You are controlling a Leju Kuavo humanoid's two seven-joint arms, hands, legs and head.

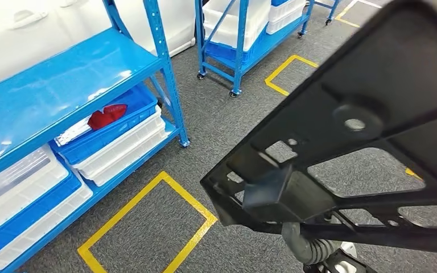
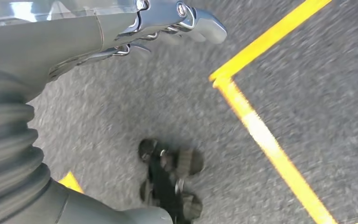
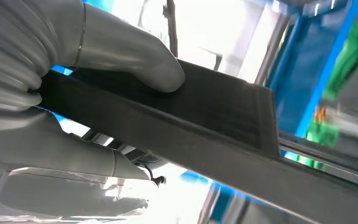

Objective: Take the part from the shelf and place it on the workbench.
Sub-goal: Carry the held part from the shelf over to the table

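We hold the black part [image 1: 370, 142] in our right hand [image 3: 51, 93], thumb pressed on its flat top; in the head view the part fills the right half of the frame, above the grey floor [image 1: 227, 114]. Our left hand [image 2: 121, 28] hangs over the floor, fingers extended and holding nothing. The blue shelf [image 1: 62, 85] sits at upper left

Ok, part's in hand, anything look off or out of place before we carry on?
Nothing looks damaged or spilled. The right hand grips the black part, thumb on top, and the part hangs tilted across the head view, hiding much of the floor ahead. The red item lies loose in a blue bin on the shelf.
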